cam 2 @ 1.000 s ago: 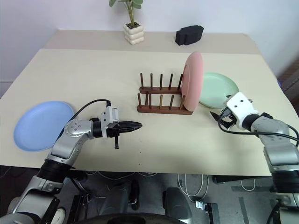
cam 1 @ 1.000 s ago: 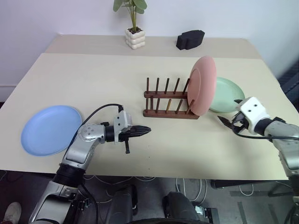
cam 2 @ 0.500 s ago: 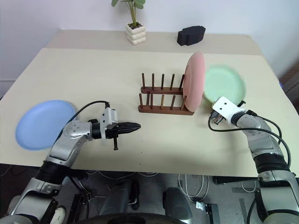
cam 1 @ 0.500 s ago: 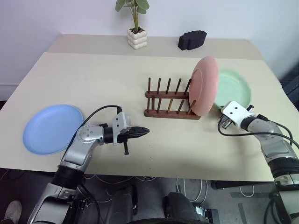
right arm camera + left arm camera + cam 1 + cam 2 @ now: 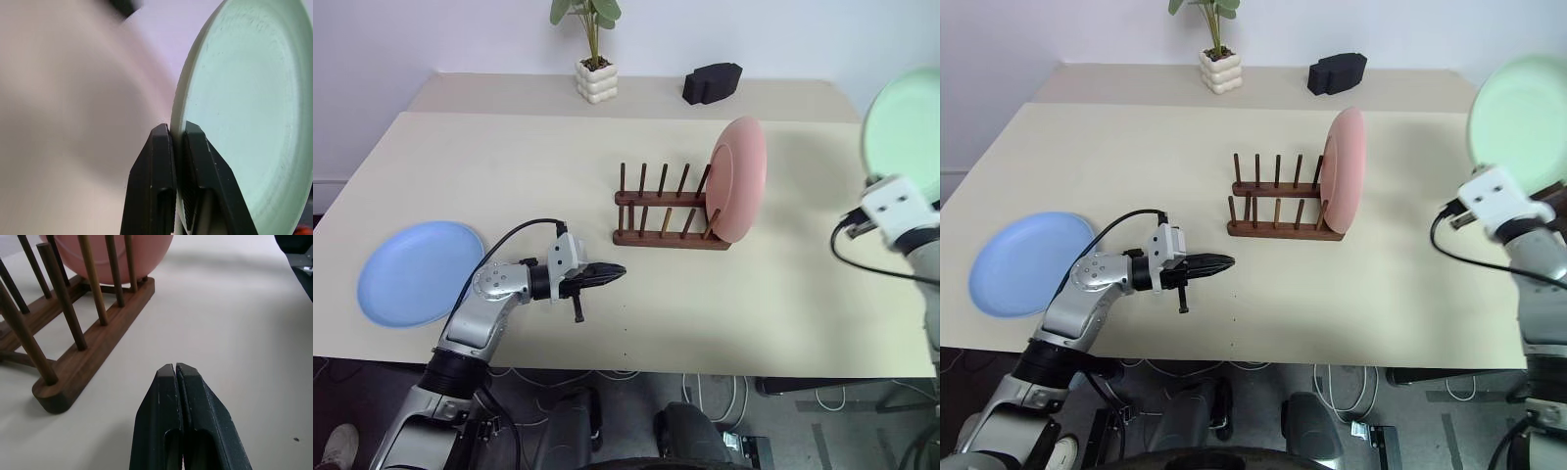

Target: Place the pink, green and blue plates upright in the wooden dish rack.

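The right gripper [image 5: 177,134] pinches the green plate's [image 5: 1520,119] rim, holding it high, right of the wooden dish rack [image 5: 668,209], where the pink plate [image 5: 740,179] stands; left gripper [image 5: 176,369] clenched, empty, blue plate [image 5: 419,271] behind it

3 plates: pink [image 5: 740,180], green [image 5: 904,130], blue [image 5: 417,271]. 1 rack [image 5: 664,211], 1 potted plant [image 5: 593,51], 1 black block [image 5: 712,82].

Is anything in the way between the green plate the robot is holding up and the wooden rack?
Partly. The pink plate already stands upright at the end of the wooden dish rack nearest the green plate, which the right gripper holds. The free slots lie beyond it; nothing else blocks them.
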